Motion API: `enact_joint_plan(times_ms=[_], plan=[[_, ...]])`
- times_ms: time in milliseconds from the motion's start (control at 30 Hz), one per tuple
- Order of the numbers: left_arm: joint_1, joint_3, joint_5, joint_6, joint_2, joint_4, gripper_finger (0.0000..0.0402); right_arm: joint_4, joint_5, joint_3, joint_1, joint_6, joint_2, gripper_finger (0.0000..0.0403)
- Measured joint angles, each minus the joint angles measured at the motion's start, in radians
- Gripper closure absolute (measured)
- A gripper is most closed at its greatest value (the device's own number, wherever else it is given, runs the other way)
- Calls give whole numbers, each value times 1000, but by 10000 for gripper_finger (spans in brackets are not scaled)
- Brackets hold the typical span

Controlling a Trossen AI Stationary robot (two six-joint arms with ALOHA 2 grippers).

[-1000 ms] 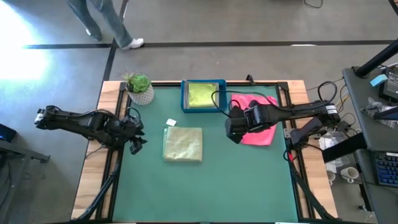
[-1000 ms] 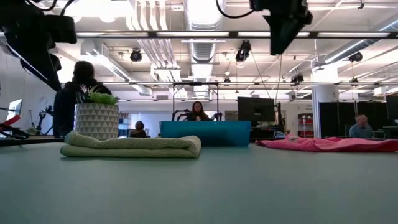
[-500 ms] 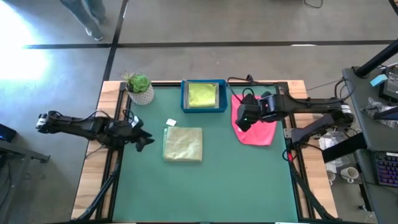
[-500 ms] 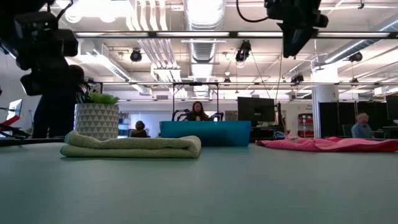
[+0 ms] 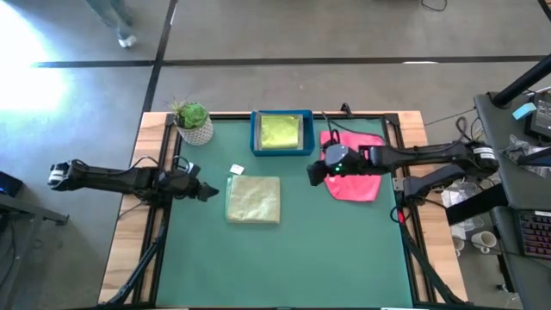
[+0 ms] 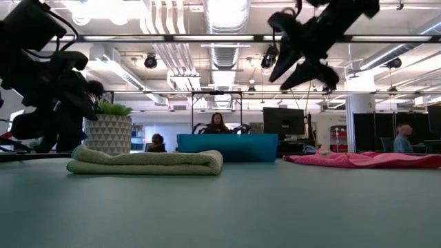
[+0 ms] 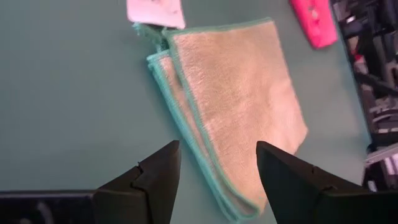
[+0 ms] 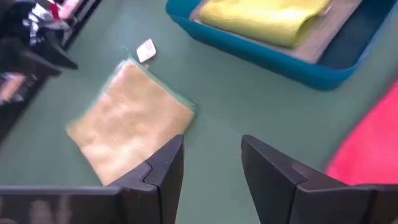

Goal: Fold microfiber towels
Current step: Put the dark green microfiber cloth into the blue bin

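Note:
A pale sage green microfiber towel [image 5: 253,200] lies folded flat on the green table, with a white tag [image 7: 155,11] at its far left corner. My left gripper [image 5: 207,191] hovers open just left of it, tipped down toward it, its fingers [image 7: 160,177] clear of the towel [image 7: 239,102]. A hot pink towel [image 5: 355,176] lies spread at the right. My right gripper [image 5: 314,172] hangs open in the air beside the pink towel's left edge. A folded yellow towel [image 8: 264,17] rests inside the blue tray [image 5: 256,138].
A potted plant [image 5: 193,123] in a white patterned pot stands at the far left corner. The blue tray sits at the middle of the far edge. The near half of the table [image 5: 284,267] is bare green mat. People sit and stand in the room beyond.
My left gripper has sunk, rolled about its own line and edged toward the folded sage towel. My right gripper has come down, tipped from pointing steeply down to a slant, and shifted left off the pink towel. No towel has moved.

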Motion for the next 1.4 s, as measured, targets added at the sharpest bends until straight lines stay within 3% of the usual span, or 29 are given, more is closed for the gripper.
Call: enact_joint_plan(times_ms=[133, 300, 467, 700, 1133, 1400], plan=[[15, 1, 0, -14, 6, 20, 207, 174, -43, -67, -17, 100, 49, 252], [36, -5, -2, -103, 42, 40, 207, 246, -77, -78, -18, 151, 140, 252], [55, -6, -2, -104, 118, 108, 207, 391, -176, -78, -18, 209, 243, 252], [63, -6, 2, -104, 264, 227, 207, 522, -185, -78, -18, 302, 348, 252], [97, -5, 49, -103, 496, 402, 207, 543, -177, 45, -18, 334, 525, 252], [120, -4, 57, -106, 590, 513, 208, 356, -175, 146, -18, 289, 602, 252]])
